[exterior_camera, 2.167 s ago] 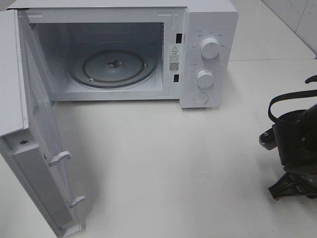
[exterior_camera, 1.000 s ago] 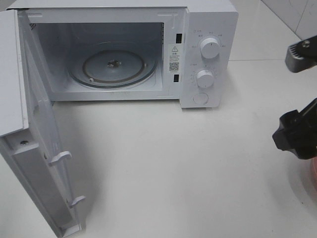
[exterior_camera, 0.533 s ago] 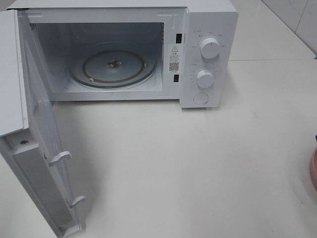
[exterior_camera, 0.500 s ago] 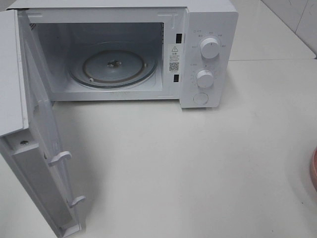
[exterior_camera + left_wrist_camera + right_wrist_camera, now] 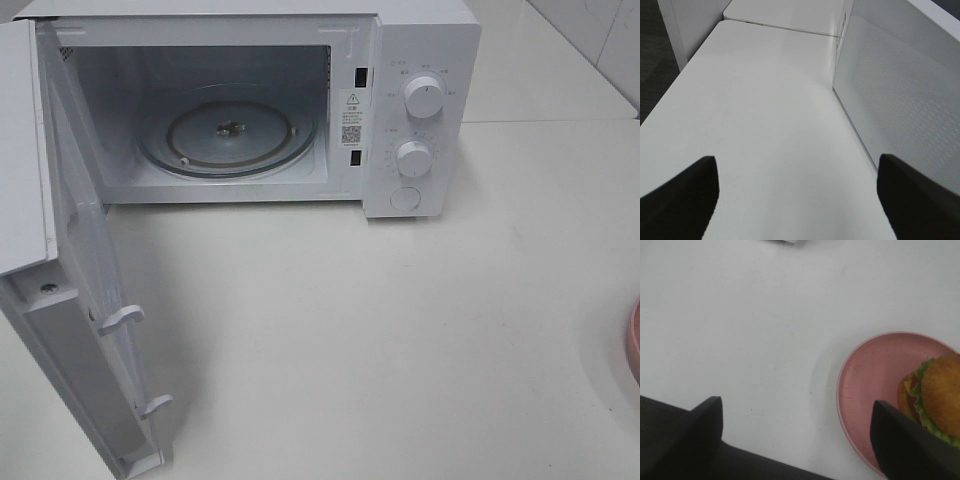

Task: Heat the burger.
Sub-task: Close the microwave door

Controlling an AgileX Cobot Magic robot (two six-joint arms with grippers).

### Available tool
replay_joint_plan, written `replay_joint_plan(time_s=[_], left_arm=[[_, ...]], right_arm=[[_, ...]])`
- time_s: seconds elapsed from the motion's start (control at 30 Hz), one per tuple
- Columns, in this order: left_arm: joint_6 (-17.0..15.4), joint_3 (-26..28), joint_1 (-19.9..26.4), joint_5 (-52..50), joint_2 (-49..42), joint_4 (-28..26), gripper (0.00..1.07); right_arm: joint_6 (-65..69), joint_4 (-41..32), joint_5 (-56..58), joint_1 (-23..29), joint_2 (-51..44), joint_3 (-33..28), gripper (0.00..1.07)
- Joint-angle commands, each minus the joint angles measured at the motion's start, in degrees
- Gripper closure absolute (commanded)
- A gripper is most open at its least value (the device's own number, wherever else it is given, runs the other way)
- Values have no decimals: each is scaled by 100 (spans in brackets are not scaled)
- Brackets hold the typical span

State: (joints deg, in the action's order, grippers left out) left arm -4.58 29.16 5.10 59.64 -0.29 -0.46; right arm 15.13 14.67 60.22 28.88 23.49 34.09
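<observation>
The burger (image 5: 940, 397), golden-brown bun over green lettuce, sits on a round pink plate (image 5: 870, 385) in the right wrist view. My right gripper (image 5: 795, 410) hangs open above the white table, the plate's near rim lying between its fingers and the burger beside one dark finger (image 5: 900, 445). In the exterior high view only a sliver of the pink plate (image 5: 634, 342) shows at the right edge; the burger and both grippers are out of that frame. My left gripper (image 5: 796, 165) is open over bare table with nothing between its fingers.
A white microwave (image 5: 420, 50) stands at the back, its door (image 5: 75, 300) swung wide to the left and its glass turntable (image 5: 228, 132) bare. The perforated door panel (image 5: 900, 85) rises close beside my left gripper. Two knobs (image 5: 423, 97) face front.
The right arm has pulled away from the right side of the exterior view and out of frame, uncovering the pink plate's edge. The microwave and its door have not moved.
</observation>
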Motion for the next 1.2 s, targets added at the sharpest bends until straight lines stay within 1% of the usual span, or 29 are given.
replay_joint_plan(time_s=[0.03, 0.07, 0.1, 0.13, 0.17, 0.2, 0.27, 0.3, 0.33, 0.4, 0.43, 0.47, 0.57, 0.6, 0.73, 0.83, 1.2], left_arm=[[-29, -17, 17, -29, -97, -17, 25], [-29, -17, 17, -29, -97, -17, 25], [-29, -17, 17, -29, -97, -17, 25], [-29, -17, 17, -29, -97, -17, 25], [-29, -17, 17, -29, -97, -17, 25], [-29, -17, 17, -29, -97, -17, 25], [-29, -17, 17, -29, -97, -17, 25], [-29, -17, 17, -29, -97, -17, 25], [-29, -17, 17, -29, -97, -17, 25], [-29, -17, 17, -29, -97, -17, 25], [-29, -17, 17, -29, -97, -17, 25], [-29, -17, 17, -29, -97, -17, 25], [-29, -17, 17, -29, -97, -17, 25], [-29, -17, 17, -29, -97, -17, 25], [-29, -17, 17, -29, -97, -17, 25], [-29, -17, 17, -29, -97, -17, 25], [-29, -17, 17, -29, -52, -17, 25]], right_arm=[[-97, -143, -34, -315, -246, -109, 31], [-212, -241, -57, -579, -447, -178, 31], [-269, -286, -86, -722, -561, -201, 31], [-269, -286, -86, -722, -561, -201, 31], [-413, -355, -172, -957, -802, -281, 31], [-413, -355, -172, -957, -802, -281, 31], [-561, -481, -332, -1301, -1140, -453, 31], [-561, -481, -332, -1301, -1140, -453, 31], [-705, -607, -269, -1484, -1335, -504, 31], [-745, -636, -264, -1570, -1438, -510, 31], [-796, -710, -258, -1776, -1627, -527, 31], [-808, -739, -258, -1874, -1736, -527, 31], [-808, -768, -258, -2023, -1931, -527, 31], [-802, -785, -258, -2177, -2126, -527, 31], [-785, -785, -258, -2378, -2481, -527, 31], [-762, -779, -258, -2464, -2521, -527, 31], [-762, -779, -258, -2464, -2521, -527, 31]])
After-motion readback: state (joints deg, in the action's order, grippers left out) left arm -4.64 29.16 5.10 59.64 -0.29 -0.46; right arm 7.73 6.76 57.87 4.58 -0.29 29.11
